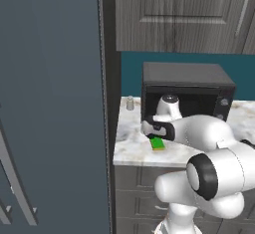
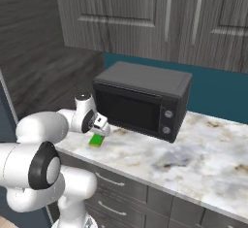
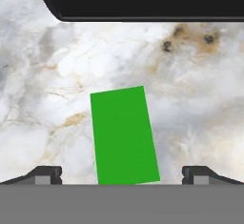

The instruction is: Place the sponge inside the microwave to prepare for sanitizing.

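Note:
The sponge (image 1: 158, 143) (image 2: 97, 141) is a flat green rectangle lying on the marble counter (image 2: 193, 154), close to its front left corner. In the hand view the sponge (image 3: 124, 135) lies between the two fingertips (image 3: 45, 173), lengthwise and slightly tilted. My gripper (image 1: 152, 128) (image 2: 100, 124) (image 3: 123, 174) hangs just above it, pointing down, open, with nothing held. The microwave is in view. Behind the sponge stands the small black microwave with two knobs (image 1: 187, 91) (image 2: 145, 101), its door shut.
A tall grey panel (image 1: 50, 103) rises at the counter's left end. A small grey shaker (image 1: 130, 103) stands at the back left of the counter. Dark wood cabinets (image 2: 160, 18) hang above. Drawers (image 2: 116, 188) run below the counter's front edge.

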